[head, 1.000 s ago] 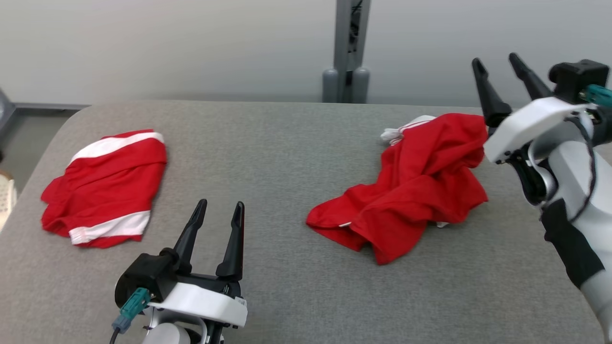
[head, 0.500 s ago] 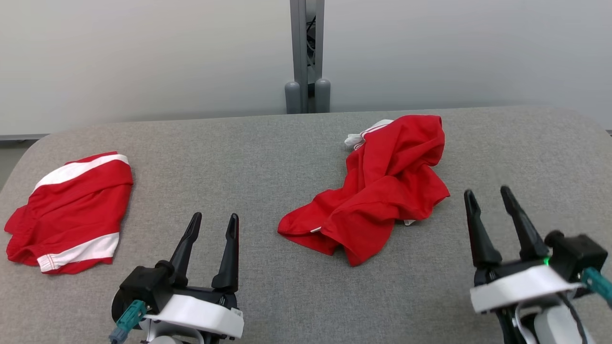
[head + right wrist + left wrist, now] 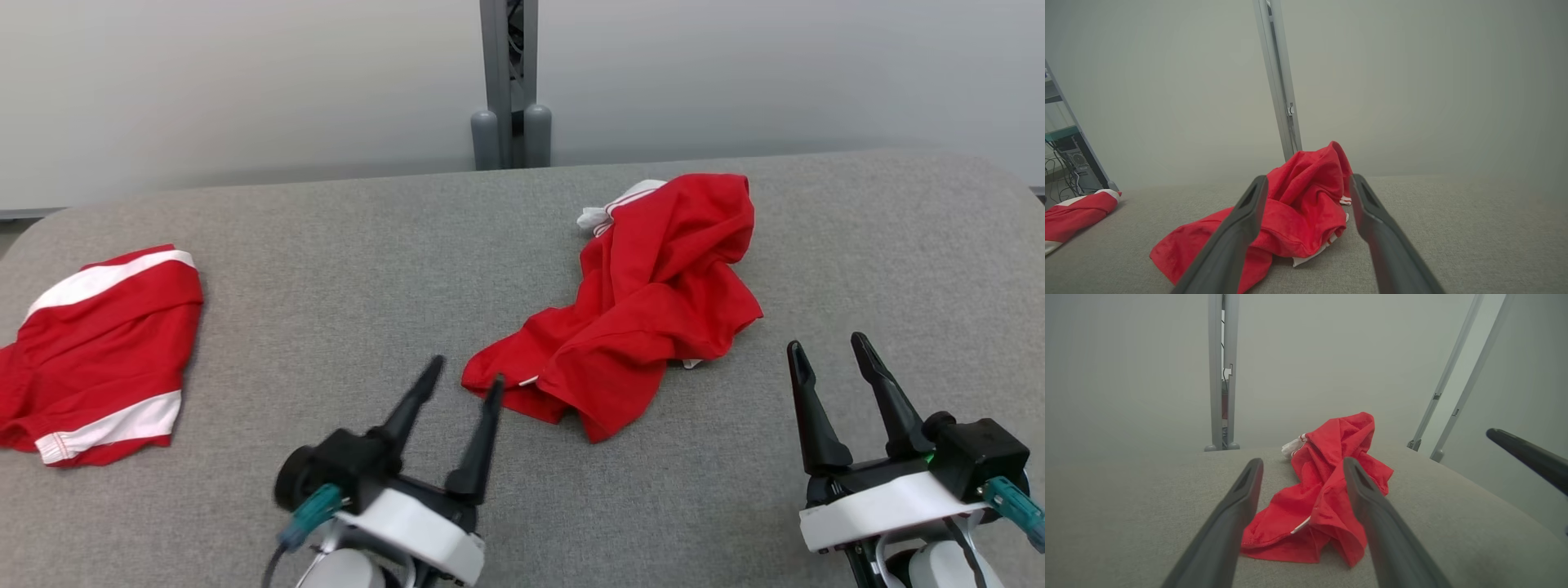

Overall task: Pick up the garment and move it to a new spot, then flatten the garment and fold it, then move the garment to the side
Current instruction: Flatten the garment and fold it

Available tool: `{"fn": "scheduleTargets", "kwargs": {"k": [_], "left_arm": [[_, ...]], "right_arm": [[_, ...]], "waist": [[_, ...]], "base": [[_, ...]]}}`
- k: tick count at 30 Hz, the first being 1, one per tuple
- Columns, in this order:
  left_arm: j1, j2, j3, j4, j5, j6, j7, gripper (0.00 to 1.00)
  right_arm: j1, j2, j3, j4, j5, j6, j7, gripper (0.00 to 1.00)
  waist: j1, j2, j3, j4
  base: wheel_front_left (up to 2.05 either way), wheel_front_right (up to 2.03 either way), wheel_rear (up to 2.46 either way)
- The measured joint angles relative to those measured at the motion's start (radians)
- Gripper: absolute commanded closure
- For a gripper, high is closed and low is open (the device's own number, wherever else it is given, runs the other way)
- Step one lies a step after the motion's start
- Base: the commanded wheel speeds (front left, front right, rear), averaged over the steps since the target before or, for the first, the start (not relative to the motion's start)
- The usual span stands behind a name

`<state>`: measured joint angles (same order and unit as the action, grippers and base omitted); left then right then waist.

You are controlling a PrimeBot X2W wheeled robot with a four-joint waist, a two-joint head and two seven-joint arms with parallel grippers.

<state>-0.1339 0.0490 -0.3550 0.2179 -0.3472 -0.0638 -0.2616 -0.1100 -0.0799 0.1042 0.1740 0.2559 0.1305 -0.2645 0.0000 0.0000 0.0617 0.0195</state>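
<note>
Both hands stand spread and empty: your left hand (image 3: 467, 369) hovers just beside the near corner of the crumpled red garment (image 3: 653, 302), which lies mid-counter (image 3: 367, 245), and your right hand (image 3: 825, 342) hovers near it, apart. Pick-up is judged not yet begun. Next, you lower a hand onto a raised fold and pinch firmly.

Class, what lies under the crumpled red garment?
The grey table surrounds the crumpled garment; white trim peeks from its edges. Anything beneath the folds is hidden.
</note>
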Motion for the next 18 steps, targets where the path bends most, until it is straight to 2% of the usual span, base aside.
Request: {"fn": "scheduleTargets", "kwargs": {"k": [4, 9, 18], "left_arm": [[-0.084, -0.002, -0.096, 0.104, 0.009, -0.026, 0.009, 0.00], [-0.192, -0.001, -0.181, 0.216, 0.004, -0.045, 0.087, 0.00], [-0.309, -0.001, -0.215, 0.364, -0.050, -0.044, 0.129, 0.00]], "right_arm": [[0.000, 0.002, 0.002, 0.004, -0.010, 0.000, 0.000, 0.00], [-0.005, 0.008, 0.005, 0.004, -0.017, 0.000, 0.000, 0.00], [-0.032, 0.018, -0.016, 0.001, -0.017, 0.000, 0.000, 0.00]], "waist": [[0.0000, 0.0000, 0.022, -0.013], [0.0000, 0.0000, 0.055, -0.043], [0.0000, 0.0000, 0.120, -0.109]], "base": [[0.00, 0.00, 0.00], [0.00, 0.00, 0.00], [0.00, 0.00, 0.00]]}}
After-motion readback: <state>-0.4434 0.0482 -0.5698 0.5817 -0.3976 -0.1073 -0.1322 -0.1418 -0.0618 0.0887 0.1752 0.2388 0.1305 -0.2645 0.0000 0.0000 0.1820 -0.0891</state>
